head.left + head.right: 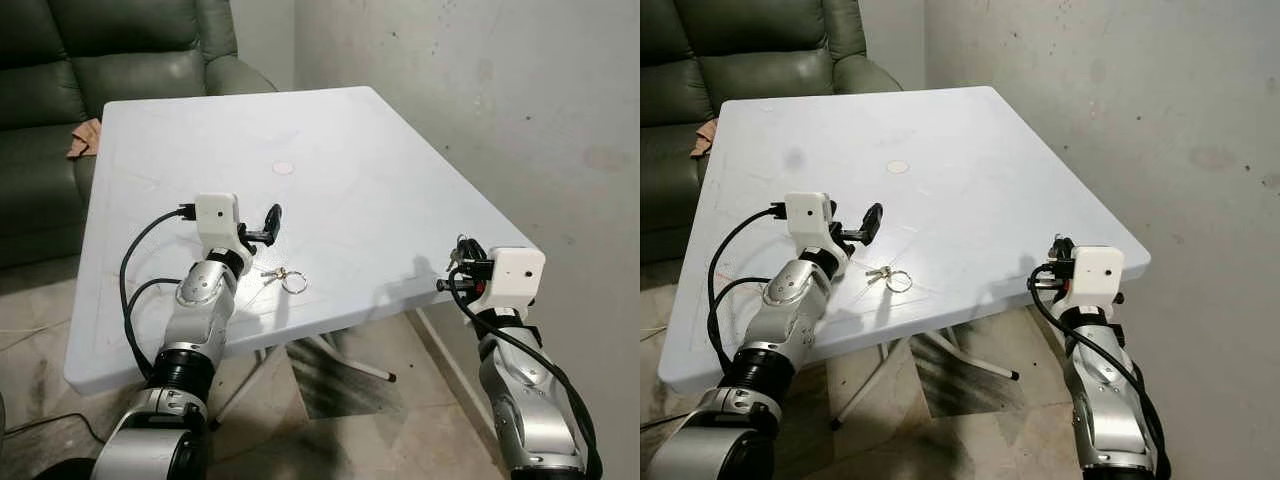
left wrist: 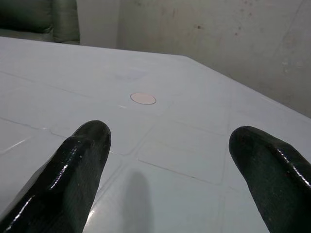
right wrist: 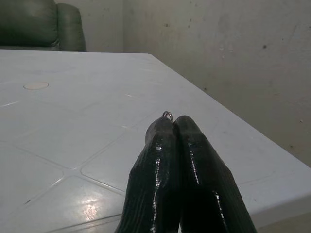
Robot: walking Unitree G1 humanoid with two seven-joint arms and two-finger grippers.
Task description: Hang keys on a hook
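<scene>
Your keys [image 1: 285, 278] lay flat on the white table [image 1: 360, 190], a ring with a couple of keys attached, close to the near edge and just in front of your left gripper [image 1: 268, 228]. That gripper hovered low over the table top with its 2 black fingers [image 2: 82, 160] spread wide apart and nothing between them; the keys sat just beside and below its fingertips, not touched.

Your right gripper [image 3: 174, 121] was held at the table's near right corner, just above the edge. Its 2 fingers were pressed together along their length, and a small loop of thin wire [image 3: 167, 114] poked out between the tips; you could not tell from the pictures what that wire belonged to.

A small round pale disc [image 1: 285, 168] was set in the middle of the table, well beyond the keys. A dark green armchair [image 1: 120, 50] stood behind the table's far left side, and a bare grey wall [image 1: 480, 90] ran along the right.
</scene>
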